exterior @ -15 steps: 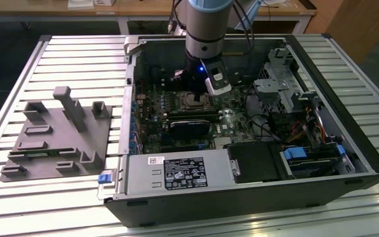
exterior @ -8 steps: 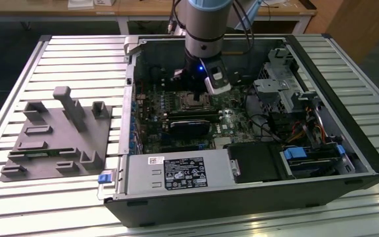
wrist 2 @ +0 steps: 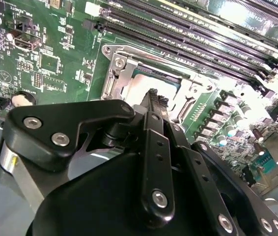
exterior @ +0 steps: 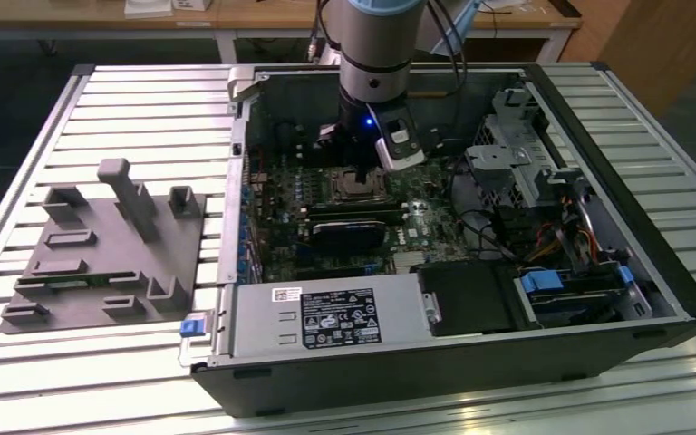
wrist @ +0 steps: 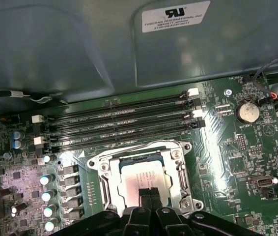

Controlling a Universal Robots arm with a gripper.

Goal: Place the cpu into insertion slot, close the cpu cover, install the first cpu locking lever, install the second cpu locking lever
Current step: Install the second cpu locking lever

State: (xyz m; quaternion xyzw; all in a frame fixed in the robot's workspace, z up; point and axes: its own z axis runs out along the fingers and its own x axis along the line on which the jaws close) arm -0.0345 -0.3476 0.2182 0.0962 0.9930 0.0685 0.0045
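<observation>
Over the cpu (wrist: 143, 177) sit closed jaws, cpu cover (wrist: 178, 169) framing its edges

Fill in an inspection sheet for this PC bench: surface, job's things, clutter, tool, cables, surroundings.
Surface: slatted metal table carrying an open PC case.
Job's things: cpu lies in the slot; cover down around it.
Clutter: grey fixture on the exterior view's left.
Tool: tool directly over the cpu, fingers together.
Cables: bundle in the case, at the exterior view's right.
Surroundings: wooden bench behind.
</observation>
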